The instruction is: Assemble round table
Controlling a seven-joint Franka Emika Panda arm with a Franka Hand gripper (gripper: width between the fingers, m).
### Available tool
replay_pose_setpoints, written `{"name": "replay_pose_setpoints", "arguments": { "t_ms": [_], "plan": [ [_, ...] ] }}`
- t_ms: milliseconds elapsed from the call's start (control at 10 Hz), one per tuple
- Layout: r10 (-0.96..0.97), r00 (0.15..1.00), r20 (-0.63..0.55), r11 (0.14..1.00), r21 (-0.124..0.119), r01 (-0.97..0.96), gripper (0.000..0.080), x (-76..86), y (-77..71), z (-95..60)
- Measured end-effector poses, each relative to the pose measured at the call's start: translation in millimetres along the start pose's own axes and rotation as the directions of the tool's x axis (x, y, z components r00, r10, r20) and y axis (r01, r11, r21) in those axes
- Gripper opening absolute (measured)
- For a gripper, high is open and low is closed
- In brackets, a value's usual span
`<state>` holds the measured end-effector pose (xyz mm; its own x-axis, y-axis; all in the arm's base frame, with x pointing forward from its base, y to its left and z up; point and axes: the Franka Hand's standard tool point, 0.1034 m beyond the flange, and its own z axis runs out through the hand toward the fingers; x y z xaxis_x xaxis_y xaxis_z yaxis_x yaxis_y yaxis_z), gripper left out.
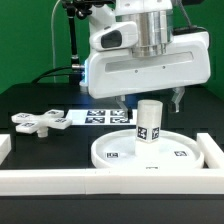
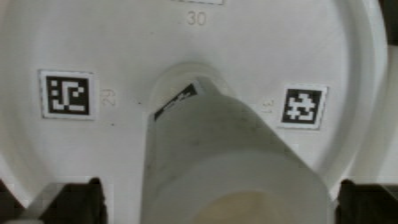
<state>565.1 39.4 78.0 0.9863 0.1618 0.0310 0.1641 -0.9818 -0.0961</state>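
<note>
Black tabletop (image 1: 40, 150), matte, carries everything in the scene. Marker board (image 1: 100, 118) lies flat on it near the middle: a thin white sheet with black-white square tags face up, its far-right part hidden. White border wall (image 1: 60, 180) runs straight along the near edge and turns a corner at the exterior view's right. Green backdrop (image 1: 30, 40) behind. Thin dark upright (image 1: 75, 40) in front of it, cable or post, cannot tell.

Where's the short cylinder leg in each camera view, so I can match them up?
Exterior view: the leg stands upright on the round disc, near the picture's middle.
Wrist view: the leg looms large and blurred between two square tags.
Shared landmark: the disc's tags flanking the leg.
</note>
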Motion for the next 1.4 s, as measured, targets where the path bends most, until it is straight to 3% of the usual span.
{"name": "replay_pose_setpoints", "arguments": {
  "t_ms": [300, 500, 700, 1100, 1200, 1400],
  "plan": [
    [-0.211, 0.978, -0.001, 0.978, -0.006, 0.211, 0.0649, -0.1, 1.7, 0.7],
    [-0.444, 0.896, -0.012, 0.895, -0.045, 0.443, 0.0649, 0.8, 2.3, 2.7],
    [-0.596, 0.803, 0.018, 0.801, -0.059, 0.596, 0.0649, -0.1, 0.6, 3.4],
    [-0.764, 0.644, 0.045, 0.641, -0.06, 0.765, 0.0649, -1.2, 5.8, 4.0],
    [-0.816, 0.576, 0.058, 0.573, -0.059, 0.818, 0.0649, -1.5, 7.8, 4.0],
    [-0.929, 0.353, 0.106, 0.35, -0.052, 0.935, 0.0649, -1.1, 7.9, 4.2]
  ]
}}
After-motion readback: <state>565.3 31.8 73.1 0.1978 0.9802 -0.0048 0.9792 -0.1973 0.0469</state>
